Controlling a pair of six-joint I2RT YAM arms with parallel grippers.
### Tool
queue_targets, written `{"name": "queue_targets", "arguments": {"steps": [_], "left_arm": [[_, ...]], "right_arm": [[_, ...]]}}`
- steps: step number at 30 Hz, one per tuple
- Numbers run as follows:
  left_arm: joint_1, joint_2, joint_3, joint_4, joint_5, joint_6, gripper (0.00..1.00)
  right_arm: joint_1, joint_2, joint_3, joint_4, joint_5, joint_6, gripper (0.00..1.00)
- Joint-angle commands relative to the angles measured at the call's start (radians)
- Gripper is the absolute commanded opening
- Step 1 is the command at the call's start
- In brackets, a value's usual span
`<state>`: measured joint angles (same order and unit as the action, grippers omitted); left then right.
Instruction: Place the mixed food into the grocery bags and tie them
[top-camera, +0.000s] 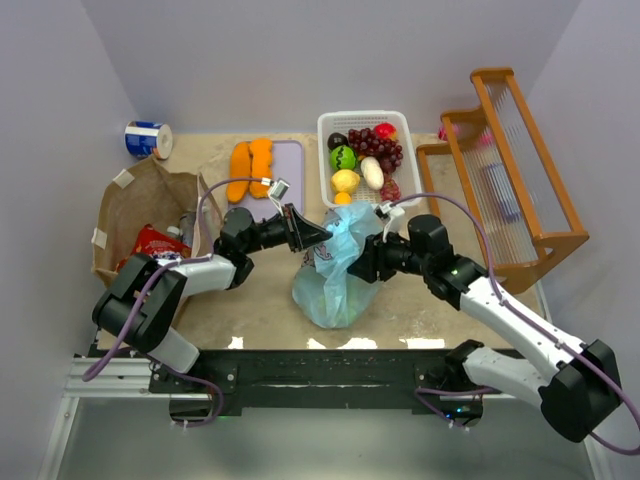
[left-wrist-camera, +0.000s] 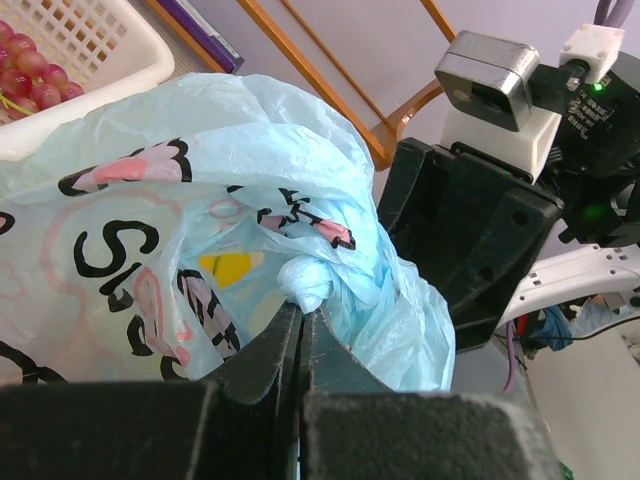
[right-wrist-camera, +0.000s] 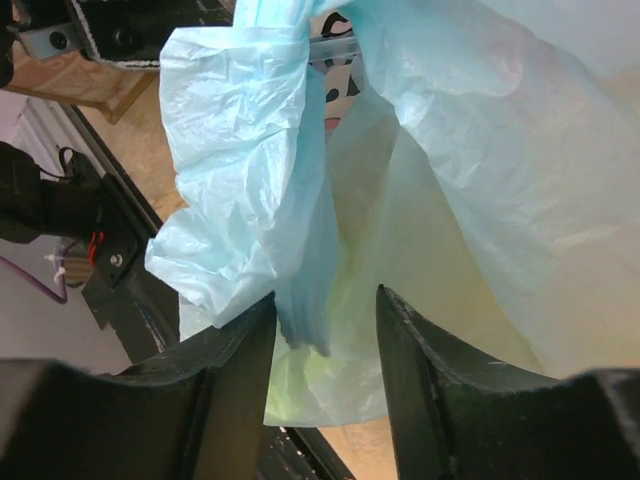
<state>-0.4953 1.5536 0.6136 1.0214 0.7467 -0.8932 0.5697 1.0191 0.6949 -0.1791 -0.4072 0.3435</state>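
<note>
Now the left gripper (left-wrist-camera: 303, 318) pinches the twisted handle of the thin light-blue plastic bag (left-wrist-camera: 200, 120). The right gripper (right-wrist-camera: 325, 310) has its fingers apart around loose film, and that slippery strip could slide out or tear.

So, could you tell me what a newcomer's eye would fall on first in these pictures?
The light-blue plastic bag mid-table draws the eye, bunched between both arms. The left gripper has its jaws shut on a twisted bunch of it, while the right gripper has its jaws apart around a loose fold. Behind it sits a white basket of toy fruit, and a brown paper bag sits at the left.
</note>
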Motion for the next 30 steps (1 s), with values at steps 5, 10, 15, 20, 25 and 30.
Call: {"name": "queue_targets", "arguments": {"steps": [5,10,15,20,25,30], "left_arm": [[0.032,-0.066,0.041,-0.018,-0.033,0.057,0.0],[0.121,-0.138,0.046,-0.095,-0.069,0.072,0.0],[0.198,-0.182,0.043,-0.155,-0.095,0.083,0.0],[0.273,-0.216,0.034,-0.211,-0.15,0.097,0.0],[0.299,-0.276,0.074,-0.461,-0.291,0.253,0.0],[0.299,-0.311,0.061,-0.581,-0.392,0.33,0.0]], "right_arm": [[0.005,0.01,-0.011,0.081,0.037,0.012,0.0],[0.002,-0.028,0.032,-0.078,0.318,0.064,0.0],[0.002,-0.068,0.045,-0.161,0.552,0.132,0.0],[0.001,-0.1,0.028,-0.187,0.66,0.204,0.0],[-0.002,-0.094,-0.001,-0.201,0.7,0.25,0.0],[-0.007,-0.094,-0.035,-0.21,0.697,0.321,0.0]]}}
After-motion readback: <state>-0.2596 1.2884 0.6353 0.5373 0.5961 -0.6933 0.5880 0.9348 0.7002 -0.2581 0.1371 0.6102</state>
